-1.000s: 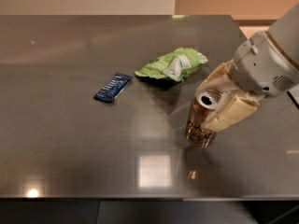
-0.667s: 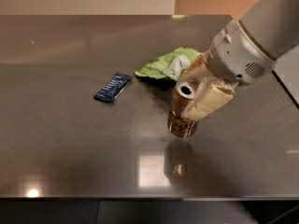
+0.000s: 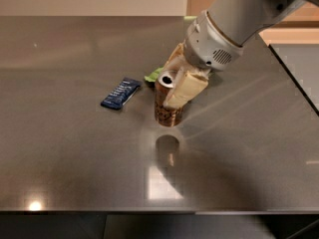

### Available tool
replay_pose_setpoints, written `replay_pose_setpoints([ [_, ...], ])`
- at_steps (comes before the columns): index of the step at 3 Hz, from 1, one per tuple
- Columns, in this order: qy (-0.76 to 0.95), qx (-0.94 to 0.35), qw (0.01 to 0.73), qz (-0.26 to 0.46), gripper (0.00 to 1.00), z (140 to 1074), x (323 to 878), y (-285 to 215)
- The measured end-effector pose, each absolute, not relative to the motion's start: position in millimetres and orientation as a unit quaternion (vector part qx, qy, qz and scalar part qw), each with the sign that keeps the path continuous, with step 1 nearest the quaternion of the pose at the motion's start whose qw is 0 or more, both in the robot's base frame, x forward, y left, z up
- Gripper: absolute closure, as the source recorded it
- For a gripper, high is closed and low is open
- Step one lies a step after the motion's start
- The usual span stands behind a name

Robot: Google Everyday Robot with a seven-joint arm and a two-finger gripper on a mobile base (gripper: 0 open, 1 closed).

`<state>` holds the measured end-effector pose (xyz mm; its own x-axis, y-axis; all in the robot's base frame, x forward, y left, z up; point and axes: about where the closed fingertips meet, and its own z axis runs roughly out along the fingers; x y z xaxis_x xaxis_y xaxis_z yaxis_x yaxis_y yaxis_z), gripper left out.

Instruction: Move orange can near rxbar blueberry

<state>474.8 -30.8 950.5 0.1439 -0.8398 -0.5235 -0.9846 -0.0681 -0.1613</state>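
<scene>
The dark grey table [image 3: 75, 158] fills most of the view. My arm [image 3: 234, 19] reaches in from the upper right and ends at my gripper [image 3: 177, 81], a little right of the table's middle. Its pale jaws are pinching the orange can [image 3: 167, 111] near its top, one in front and one behind.

The can hangs almost upright. Its bottom rim looks clear of the table, with a separate reflection below it, so I judge it is lifted rather than resting.

A green bag [image 3: 152, 76] shows only as a sliver behind the can. The blue bar [image 3: 120, 93] lies flat to the can's left, near it but with bare table between them.

As I read it, the carrying is nearly finished, since the can is already close to the bar. What is left is to lower it onto the table, perhaps a touch nearer the bar, then spread the jaws and pull back without tipping it.
</scene>
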Motion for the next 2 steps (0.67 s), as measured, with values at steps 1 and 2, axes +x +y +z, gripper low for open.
replay_pose_setpoints([
  [1,0.627,-0.725,0.246,0.142,1.00,942.9,506.6,-15.2],
  [2,0.621,-0.731,0.244,0.145,1.00,933.8,528.3,-0.6],
])
